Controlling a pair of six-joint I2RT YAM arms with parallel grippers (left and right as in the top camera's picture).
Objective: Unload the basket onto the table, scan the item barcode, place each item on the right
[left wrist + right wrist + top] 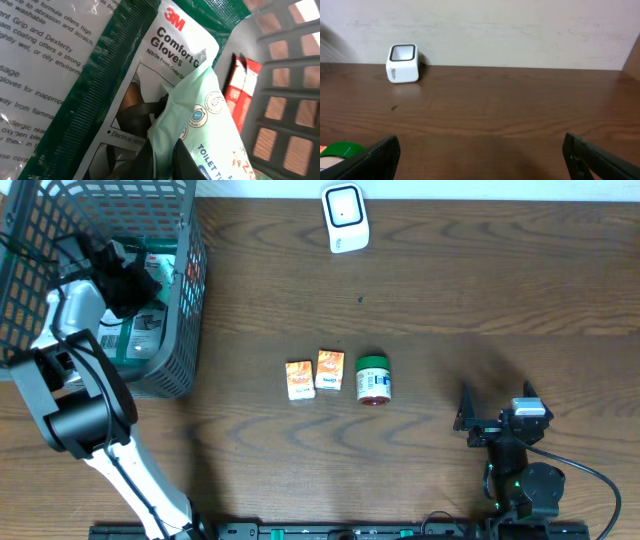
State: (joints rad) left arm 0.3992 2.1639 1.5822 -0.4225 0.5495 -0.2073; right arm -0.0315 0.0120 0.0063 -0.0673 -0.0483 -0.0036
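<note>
Far left stands one grey plastic mesh basket (188, 310), and the left gripper (122, 277) reaches down into it. In the left wrist view its pincer (167, 152) is pressed together on the edge of one pale green soft packet of toilet tissue (202, 117). So the item to scan is down in the basket, well apart from the reader. Under that packet lies one white and green flat pack of 3M gloves (155, 55). Against the basket wall to the packet's right I count what look like two red cartons (239, 92), side by side.

Out on the brown wooden table (460, 290), near the middle, three things sit in a row. There are two small orange cartons (300, 380), just beside each other, and one round jar with a green lid (373, 379) to their right. Beyond them, at the far edge, stands one white box-shaped barcode scanner (345, 218), alone.

At the near right the right gripper (497, 402) hangs well above bare wood. Its two black fingers (370, 160) are spread wide apart with nothing between them.
</note>
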